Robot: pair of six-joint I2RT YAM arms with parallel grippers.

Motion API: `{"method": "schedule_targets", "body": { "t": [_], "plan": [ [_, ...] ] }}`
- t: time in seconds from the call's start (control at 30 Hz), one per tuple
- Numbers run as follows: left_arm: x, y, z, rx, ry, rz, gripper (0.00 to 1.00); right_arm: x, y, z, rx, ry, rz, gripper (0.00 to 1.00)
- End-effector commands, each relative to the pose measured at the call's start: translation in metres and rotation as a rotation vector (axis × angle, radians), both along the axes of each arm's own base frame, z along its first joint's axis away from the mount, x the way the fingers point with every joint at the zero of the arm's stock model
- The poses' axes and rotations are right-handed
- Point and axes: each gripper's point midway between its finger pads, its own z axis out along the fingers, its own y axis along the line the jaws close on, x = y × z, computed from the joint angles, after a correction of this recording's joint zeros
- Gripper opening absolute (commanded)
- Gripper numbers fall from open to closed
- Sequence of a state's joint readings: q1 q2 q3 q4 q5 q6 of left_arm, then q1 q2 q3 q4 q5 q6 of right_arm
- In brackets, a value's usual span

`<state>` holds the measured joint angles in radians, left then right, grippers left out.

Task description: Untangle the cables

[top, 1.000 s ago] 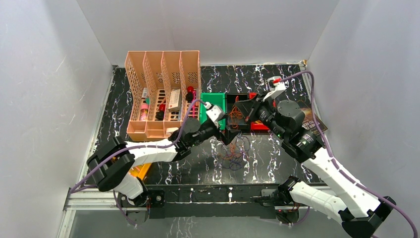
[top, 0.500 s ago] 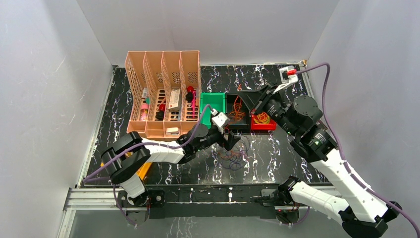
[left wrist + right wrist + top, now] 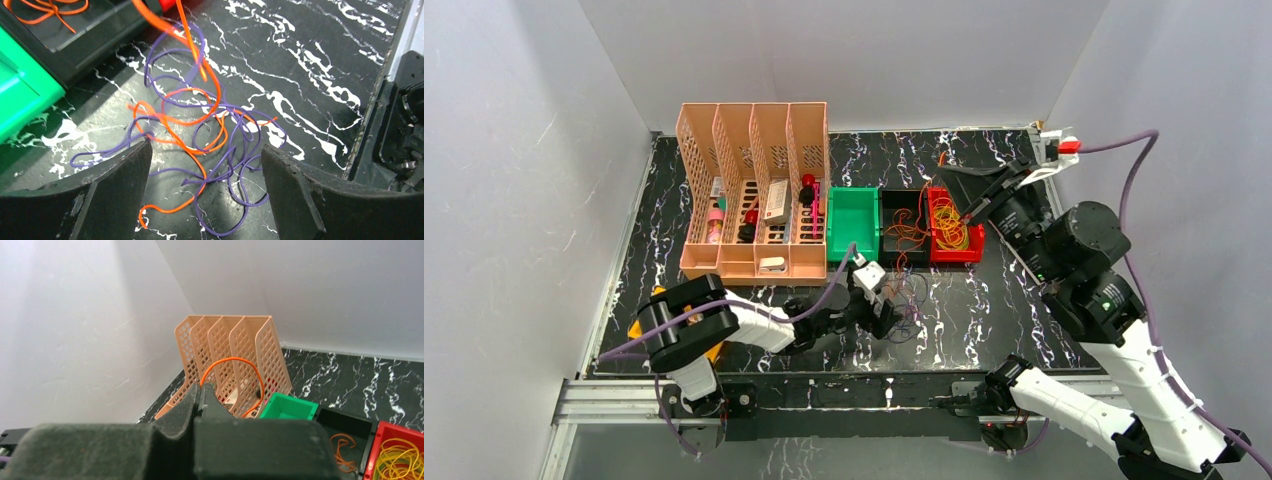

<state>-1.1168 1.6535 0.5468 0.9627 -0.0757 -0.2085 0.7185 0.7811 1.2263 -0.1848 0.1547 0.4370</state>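
Note:
The cables (image 3: 200, 130) lie as a loose tangle of thin orange and purple loops on the black marble table (image 3: 984, 300), seen from above as a knot of cables (image 3: 906, 300). My left gripper (image 3: 205, 150) hangs low over the tangle, open, its fingers either side with nothing pinched. Seen from above, the left gripper (image 3: 892, 312) is at the tangle's near-left side. My right gripper (image 3: 202, 386) is shut on an orange cable (image 3: 235, 360) that arcs up out of its tips. The right gripper (image 3: 969, 215) is raised above the red bin. One orange strand (image 3: 192, 40) rises out of the tangle.
A green bin (image 3: 834, 225), a black bin (image 3: 886, 205) holding orange loops and a red bin (image 3: 977, 240) holding yellow loops stand in a row behind the tangle. A peach file rack (image 3: 754, 140) with small items is at the back left. White walls close in on three sides.
The left gripper came down and nearer, onto the tangle, with its jaws slightly narrower. The right arm swung back, right and up, still pinching the orange cable.

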Motion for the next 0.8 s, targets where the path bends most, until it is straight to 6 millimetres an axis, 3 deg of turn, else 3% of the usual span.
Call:
{"method": "schedule_targets", "body": {
  "t": [0.0, 0.27, 0.43, 0.63, 0.77],
  "plan": [
    [-0.003, 0.000, -0.010, -0.005, 0.014, 0.042, 0.78, -0.015, -0.023, 0.052, 0.037, -0.141, -0.044, 0.00],
    [-0.002, 0.003, -0.060, 0.112, 0.030, 0.115, 0.70, -0.024, -0.040, 0.091, 0.023, -0.242, -0.091, 0.00],
    [-0.002, 0.004, -0.069, 0.128, 0.033, 0.145, 0.67, -0.025, -0.047, 0.116, 0.008, -0.303, -0.127, 0.00],
    [-0.003, 0.012, -0.078, 0.137, 0.055, 0.177, 0.54, -0.031, -0.056, 0.151, 0.020, -0.400, -0.162, 0.00],
    [-0.005, 0.016, -0.082, 0.140, 0.074, 0.189, 0.53, -0.031, -0.062, 0.167, 0.022, -0.444, -0.194, 0.00]
  ]
}}
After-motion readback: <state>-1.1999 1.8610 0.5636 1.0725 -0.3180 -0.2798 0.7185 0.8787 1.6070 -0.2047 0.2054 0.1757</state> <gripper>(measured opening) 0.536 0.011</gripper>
